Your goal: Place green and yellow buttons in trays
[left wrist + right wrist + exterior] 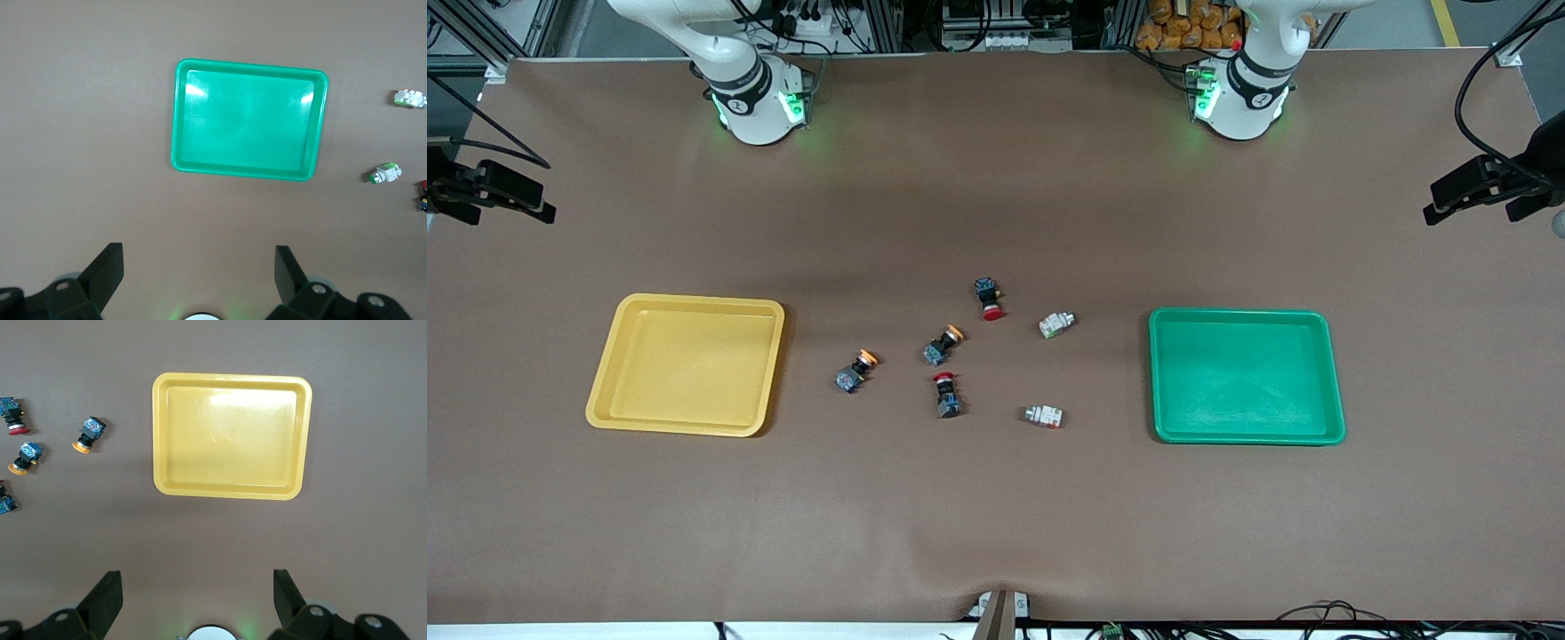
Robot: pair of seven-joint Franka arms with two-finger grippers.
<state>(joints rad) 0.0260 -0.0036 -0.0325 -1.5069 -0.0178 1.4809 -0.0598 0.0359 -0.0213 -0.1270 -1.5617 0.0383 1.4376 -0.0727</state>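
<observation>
Lying loose between empty yellow tray (pixel 685 364) and green tray (pixel 1245 376), all six buttons (pixel 945 345) await sorting; left gripper (pixel 199 270) and right gripper (pixel 197 590) hover high, jaws released.

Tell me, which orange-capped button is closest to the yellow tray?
The orange-capped button beside the yellow tray; the other orange-capped one lies farther toward the green tray's end.

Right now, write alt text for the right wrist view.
An empty yellow tray lies on the brown table below the right hand, whose fingers stand open. Beside the tray lie two yellow buttons, with red buttons at the picture's edge.
</observation>
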